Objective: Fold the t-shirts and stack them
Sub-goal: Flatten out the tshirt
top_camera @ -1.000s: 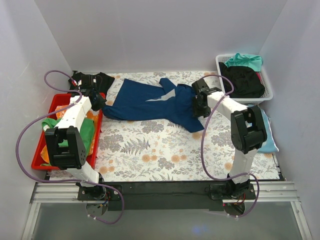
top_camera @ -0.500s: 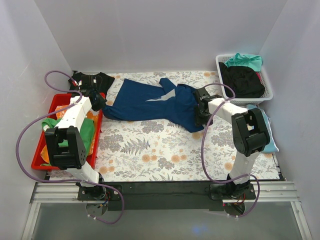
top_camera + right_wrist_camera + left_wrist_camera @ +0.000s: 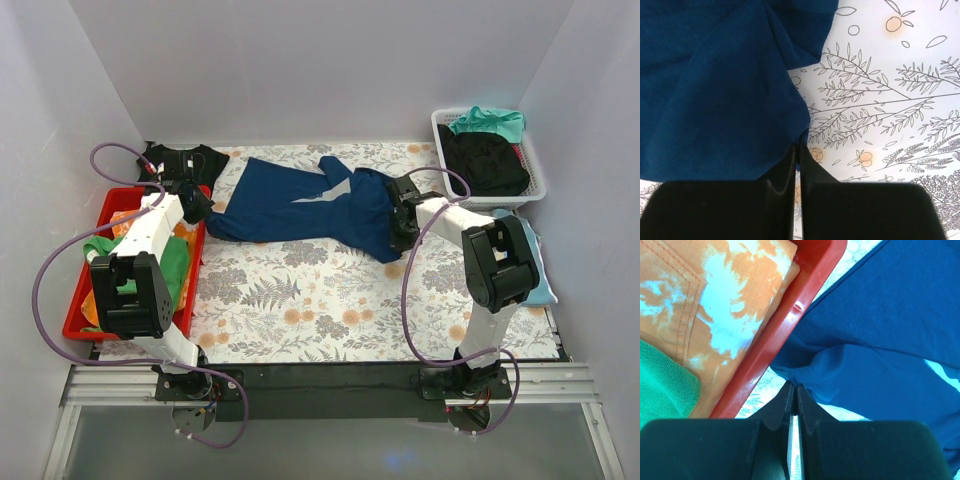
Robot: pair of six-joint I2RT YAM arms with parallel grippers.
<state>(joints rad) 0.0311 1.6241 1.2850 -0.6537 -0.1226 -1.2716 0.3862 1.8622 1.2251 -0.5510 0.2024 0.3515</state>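
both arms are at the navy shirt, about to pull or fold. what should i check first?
1. Left gripper shut on the navy shirt: ok, cloth puckers at its tips.
2. Right gripper shut on the shirt's edge: ok, the hem meets its closed tips.
3. Shirt lying flat: not ok, a flap is turned over near the middle and the cloth is creased.
4. Room around the left grip: not ok, the red bin rim lies right beside the pinched corner.
5. White basket apart from the right arm: ok.
6. How much cloth each pinch holds: cannot tell, the fingers hide it.
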